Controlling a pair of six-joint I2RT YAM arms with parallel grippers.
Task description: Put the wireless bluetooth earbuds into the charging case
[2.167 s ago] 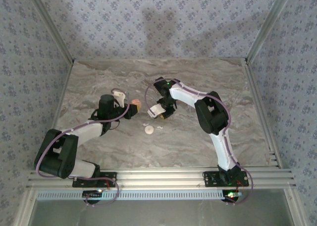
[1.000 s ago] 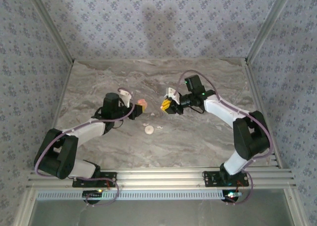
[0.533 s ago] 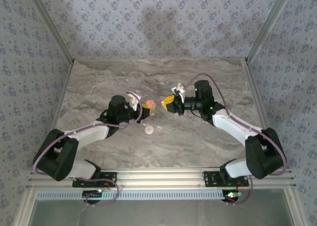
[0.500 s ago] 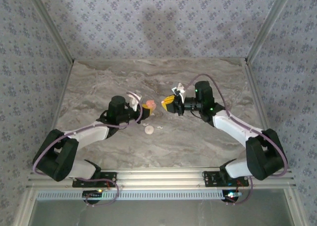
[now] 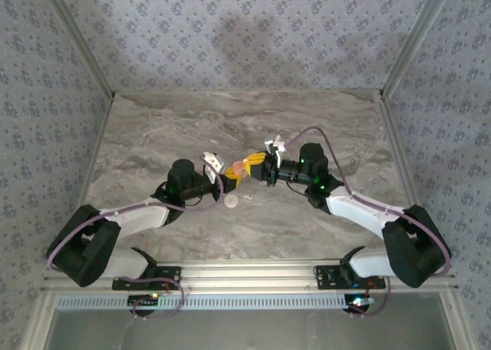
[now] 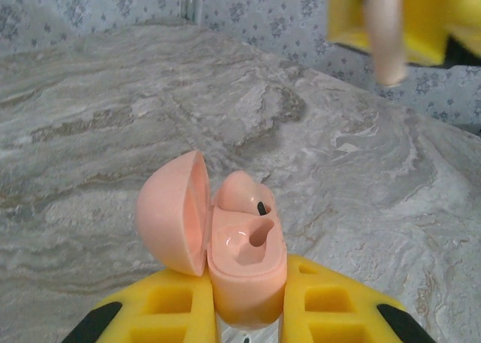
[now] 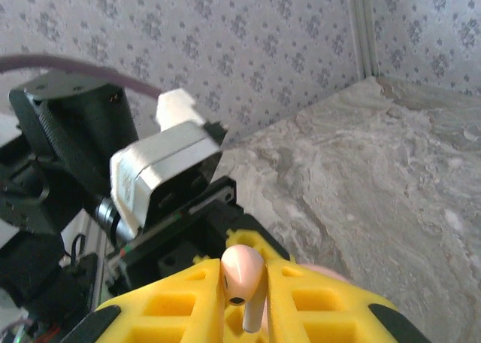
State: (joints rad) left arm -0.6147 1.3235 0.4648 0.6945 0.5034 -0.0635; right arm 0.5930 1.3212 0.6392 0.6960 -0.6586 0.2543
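Observation:
The pink charging case (image 6: 248,264) is held upright in my left gripper (image 6: 248,286), which is shut on its body between yellow fingers (image 6: 169,309). Its lid (image 6: 171,211) hangs open to the left. One earbud (image 6: 239,192) sits in the far slot and the near slot (image 6: 257,236) is empty. My right gripper (image 7: 246,271) is shut on a second pink earbud (image 7: 242,268), stem pointing down below the yellow fingers (image 7: 176,305). In the top view the left gripper (image 5: 230,175) and the right gripper (image 5: 256,163) meet tip to tip, the case (image 5: 239,168) between them.
A round whitish disc (image 5: 231,201) and a tiny pale bit (image 5: 247,198) lie on the marble table (image 5: 322,127) just in front of the grippers. The left arm's wrist block (image 7: 161,170) stands close ahead of the right gripper. Patterned walls ring the table.
The left arm has swung inward and the right has risen. The left gripper carried the case right and the right gripper brought its earbud up, closing the gap until the two tips meet.

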